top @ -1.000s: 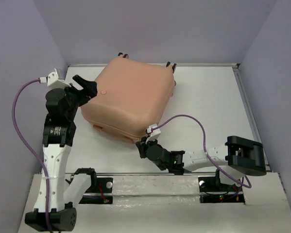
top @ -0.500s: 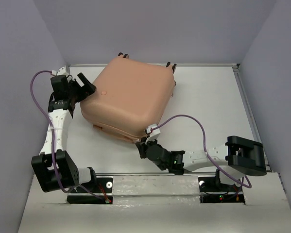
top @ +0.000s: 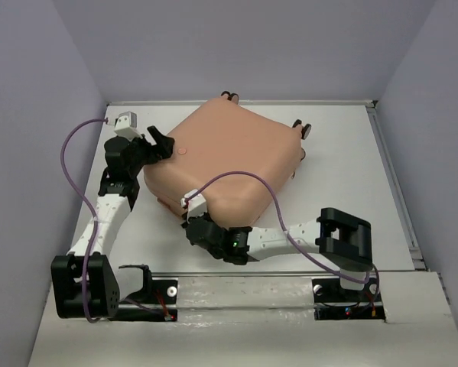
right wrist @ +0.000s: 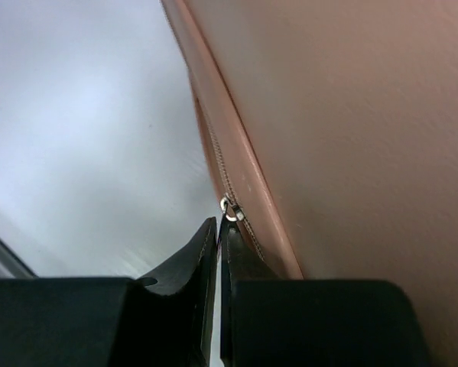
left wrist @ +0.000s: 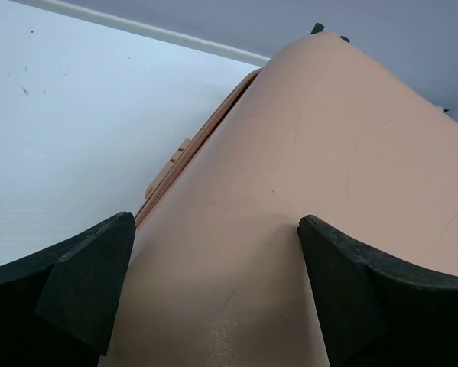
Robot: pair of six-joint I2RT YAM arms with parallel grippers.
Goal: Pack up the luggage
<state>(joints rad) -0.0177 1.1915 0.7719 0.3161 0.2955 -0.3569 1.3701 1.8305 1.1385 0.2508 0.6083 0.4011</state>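
Note:
The peach-pink luggage (top: pixel 232 164) lies closed on the white table, its round button mark near its left corner. My left gripper (top: pixel 158 147) is open and straddles that left corner; in the left wrist view the shell (left wrist: pixel 351 138) fills the space between the spread fingers of the gripper (left wrist: pixel 213 252). My right gripper (top: pixel 192 223) is at the luggage's near-left edge. In the right wrist view the gripper (right wrist: pixel 219 225) is shut on the zipper pull, with the metal zipper slider (right wrist: pixel 230 208) at its tips on the seam of the shell (right wrist: pixel 351 115).
Black-and-pink wheels (top: pixel 230 95) (top: pixel 303 128) stick out at the luggage's far side. Purple walls enclose the table on the left, back and right. The right arm's base link (top: pixel 345 238) stands on the near right, and its purple cable (top: pixel 244 177) loops over the luggage.
The luggage has shifted right and turned. My right gripper has moved left along its near edge with the zipper. My left gripper has moved right onto the left corner.

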